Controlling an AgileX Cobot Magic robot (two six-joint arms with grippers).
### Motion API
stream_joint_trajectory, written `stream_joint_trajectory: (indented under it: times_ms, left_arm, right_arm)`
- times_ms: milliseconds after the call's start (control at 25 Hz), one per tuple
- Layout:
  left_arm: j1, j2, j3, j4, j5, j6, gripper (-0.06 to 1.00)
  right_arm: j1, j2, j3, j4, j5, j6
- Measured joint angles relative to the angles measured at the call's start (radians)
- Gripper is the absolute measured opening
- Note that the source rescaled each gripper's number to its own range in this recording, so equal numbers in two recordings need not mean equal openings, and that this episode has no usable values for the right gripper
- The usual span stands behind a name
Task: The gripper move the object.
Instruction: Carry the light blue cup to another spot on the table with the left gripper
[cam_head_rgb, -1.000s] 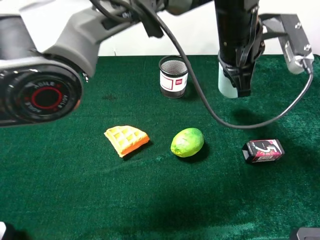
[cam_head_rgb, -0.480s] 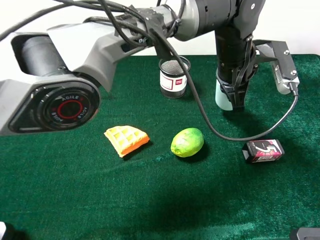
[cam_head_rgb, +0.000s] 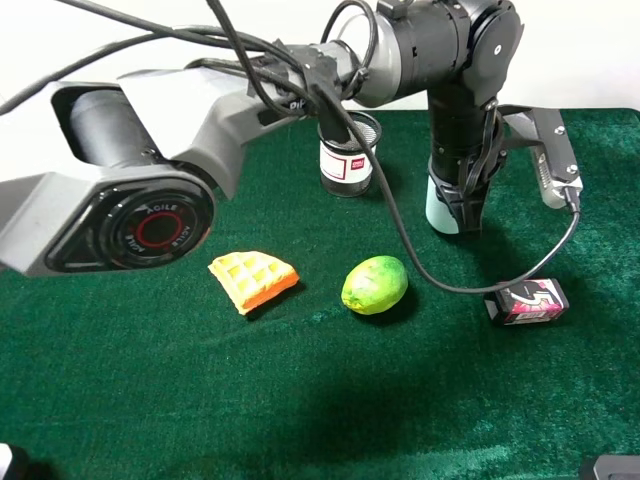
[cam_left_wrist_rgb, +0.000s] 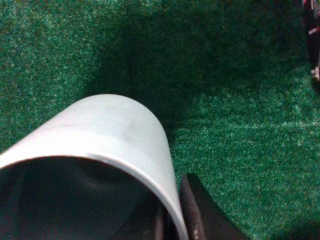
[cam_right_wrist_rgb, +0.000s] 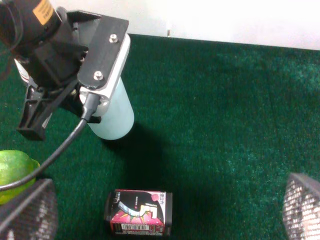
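High view: left hand (cam_head_rgb: 465, 210) pinches the cup (cam_head_rgb: 436, 205) by its rim; the cup has moved down toward the table over the last second, so lowering appears under way.
Left wrist: finger (cam_left_wrist_rgb: 195, 215) pressed against cup wall; tabletop (cam_left_wrist_rgb: 240, 100) beneath.
Right wrist: cup near pack (cam_right_wrist_rgb: 139, 212), not touching.

1. Pale blue cup (cam_head_rgb: 437, 208): in the high view, largely hidden behind the left gripper (cam_head_rgb: 463, 218); in the left wrist view, rim cut by the frame edge.
2. Mesh pen holder (cam_head_rgb: 347, 165), by the far edge: rim partly behind a cable (cam_head_rgb: 335, 118); label print illegible.
3. Lime (cam_right_wrist_rgb: 12, 170): cut off in the right wrist view.
4. Black packet (cam_head_rgb: 527, 301): print too small to read.
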Motion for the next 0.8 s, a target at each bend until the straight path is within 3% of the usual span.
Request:
stream_joint_trajectory:
  times_ms: [480, 600, 800]
  left_arm:
    - [0.0, 0.0, 0.0, 0.002, -0.004, 0.0, 0.03]
    - [0.0, 0.0, 0.0, 0.002, -0.005, 0.0, 0.15]
    - [0.0, 0.0, 0.0, 0.002, -0.005, 0.0, 0.51]
  right_arm:
    - [0.0, 0.0, 0.0, 0.0, 0.0, 0.0]
    - [0.0, 0.0, 0.0, 0.0, 0.0, 0.0]
    - [0.0, 0.0, 0.0, 0.0, 0.0, 0.001]
